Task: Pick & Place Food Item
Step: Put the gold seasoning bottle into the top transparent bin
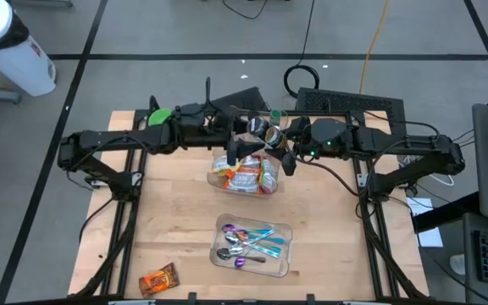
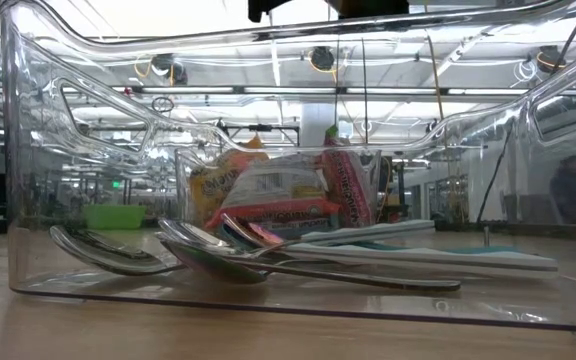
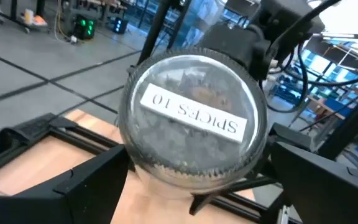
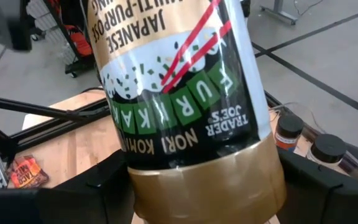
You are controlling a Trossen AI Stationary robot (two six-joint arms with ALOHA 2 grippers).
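1. Gold-capped jar (image 4: 185, 106), its label reading nori komi furikake, is held in the right gripper (image 4: 197, 186), whose fingers (image 4: 98, 180) press on either side of the gold lid.
2. Seen from above, the jar (image 1: 269, 133) hangs between the two grippers, over the far edge of the snack bin.
3. Its flat end, with a white sticker reading "SPICES 10", faces the left gripper (image 3: 191, 186), which stands wide, a finger on each side of the jar (image 3: 191, 121), not touching that I can see.
4. Just below both grippers sits a clear bin (image 1: 246, 176) of snack packets.
5. Nearer the table's front a clear tray (image 1: 254, 246) holds spoons.
6. Well off to the left gripper's side, at the front edge, lies an orange packet (image 1: 158, 280).
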